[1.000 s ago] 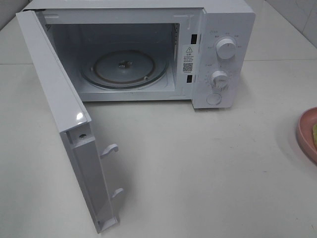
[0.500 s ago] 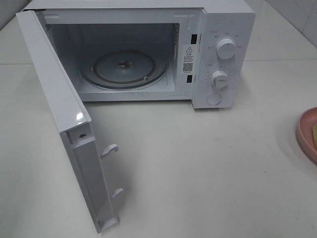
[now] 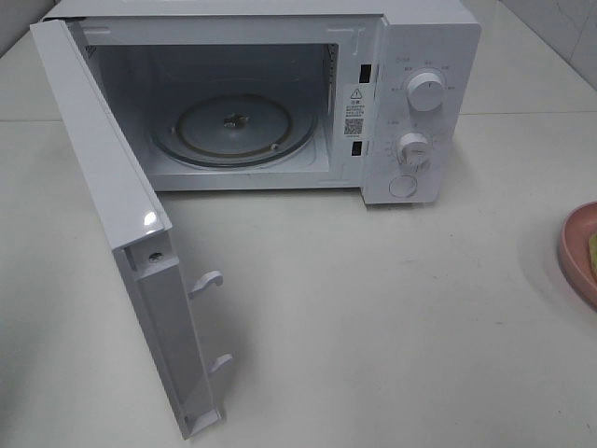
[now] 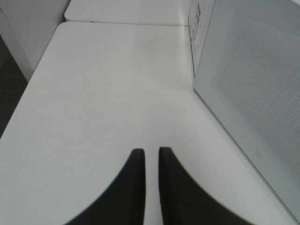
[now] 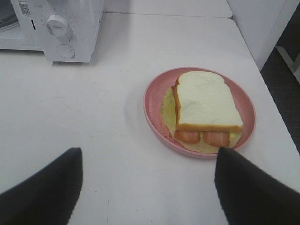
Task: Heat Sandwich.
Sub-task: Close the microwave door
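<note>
The sandwich [image 5: 206, 101], pale bread with tan crust and yellow filling, lies on a round pink plate [image 5: 153, 101] in the right wrist view. In the high view only the plate's rim [image 3: 571, 245] and a yellow sliver of sandwich [image 3: 592, 250] show at the right edge. My right gripper [image 5: 147, 157] is open and empty, wide apart, just short of the plate. The white microwave [image 3: 420, 56] stands at the back with its door [image 3: 112, 205] swung open to the left and its glass turntable [image 3: 233, 129] bare. My left gripper [image 4: 151, 152] is shut and empty over the table, beside the door's outer face [image 4: 253, 93].
The microwave's two knobs [image 3: 426, 91] and round button [image 3: 403, 186] face front; the lower knob and the button also show in the right wrist view [image 5: 58, 24]. The door's latch hooks [image 3: 207, 280] stick out. The table's right edge [image 5: 262, 79] runs close beside the plate. Neither arm shows in the high view.
</note>
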